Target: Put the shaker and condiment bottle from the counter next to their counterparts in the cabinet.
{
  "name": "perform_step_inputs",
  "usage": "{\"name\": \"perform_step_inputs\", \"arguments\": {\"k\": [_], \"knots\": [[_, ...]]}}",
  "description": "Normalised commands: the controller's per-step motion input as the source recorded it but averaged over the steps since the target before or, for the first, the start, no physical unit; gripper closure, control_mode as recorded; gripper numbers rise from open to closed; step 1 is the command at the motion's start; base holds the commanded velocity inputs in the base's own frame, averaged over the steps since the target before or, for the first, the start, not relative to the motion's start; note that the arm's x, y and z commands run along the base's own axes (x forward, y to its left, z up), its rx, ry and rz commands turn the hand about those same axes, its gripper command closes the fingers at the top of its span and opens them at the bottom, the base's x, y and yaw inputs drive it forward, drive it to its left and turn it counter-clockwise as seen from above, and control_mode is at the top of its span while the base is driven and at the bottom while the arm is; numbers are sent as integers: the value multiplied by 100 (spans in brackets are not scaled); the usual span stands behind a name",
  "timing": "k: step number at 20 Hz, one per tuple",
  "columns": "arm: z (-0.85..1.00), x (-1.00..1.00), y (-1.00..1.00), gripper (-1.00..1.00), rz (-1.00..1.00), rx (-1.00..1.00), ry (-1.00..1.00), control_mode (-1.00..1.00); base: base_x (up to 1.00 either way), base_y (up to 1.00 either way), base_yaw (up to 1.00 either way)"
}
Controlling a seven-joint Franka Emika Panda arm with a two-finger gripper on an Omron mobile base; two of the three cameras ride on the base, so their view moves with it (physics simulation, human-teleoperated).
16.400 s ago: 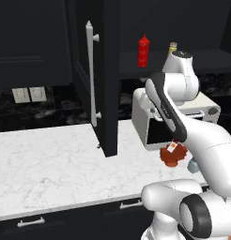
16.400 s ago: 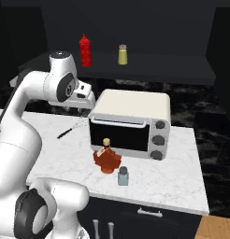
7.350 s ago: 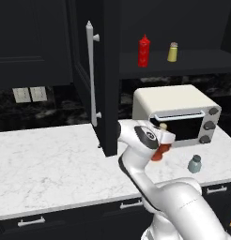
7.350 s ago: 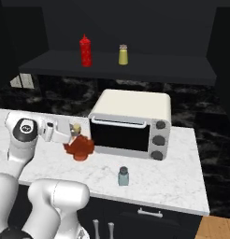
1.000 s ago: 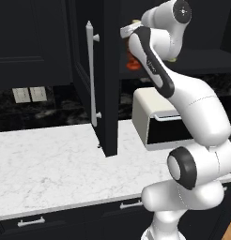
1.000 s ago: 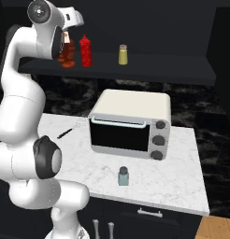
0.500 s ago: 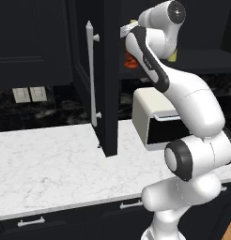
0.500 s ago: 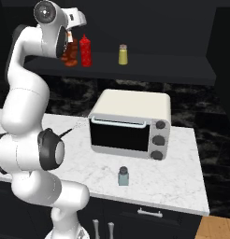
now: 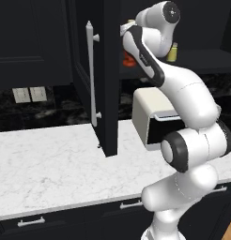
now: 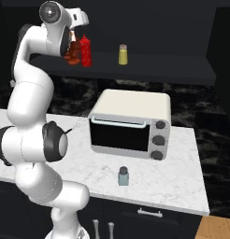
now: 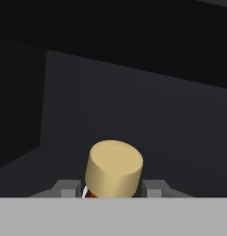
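The hand (image 11: pixel 113 191) is pinching the condiment bottle (image 11: pixel 114 169) just below its tan cap, holding it up at the cabinet (image 10: pixel 135 70) shelf, right beside the red squeeze bottle (image 10: pixel 85 51). The right base view shows the shaker (image 10: pixel 123 176) on the worktop (image 10: pixel 177 177) in front of the toaster oven (image 10: pixel 131 123). On the shelf, the yellowish shaker (image 10: pixel 123 54) stands past the red squeeze bottle.

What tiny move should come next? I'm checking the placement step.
Probably lower slightly and open: the gripper grips the condiment bottle beside the red squeeze bottle in the cabinet, while the shaker waits on the counter.
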Motion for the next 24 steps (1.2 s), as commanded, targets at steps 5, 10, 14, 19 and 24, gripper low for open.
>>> {"name": "perform_step_inputs", "arguments": {"k": [5, 10, 14, 19, 24], "knots": [[0, 19, 0, 100, 0, 0, 0, -100, 0, 0, 0], [0, 20, 0, 100, 0, 0, 0, -100, 0, 0, 0], [0, 15, 1, -100, 0, 0, 0, -100, 0, 0, 0], [0, 15, 2, -100, 0, 0, 0, -100, 0, 0, 0], [0, 9, 0, -100, 0, 0, 0, -100, 0, 0, 0]]}}
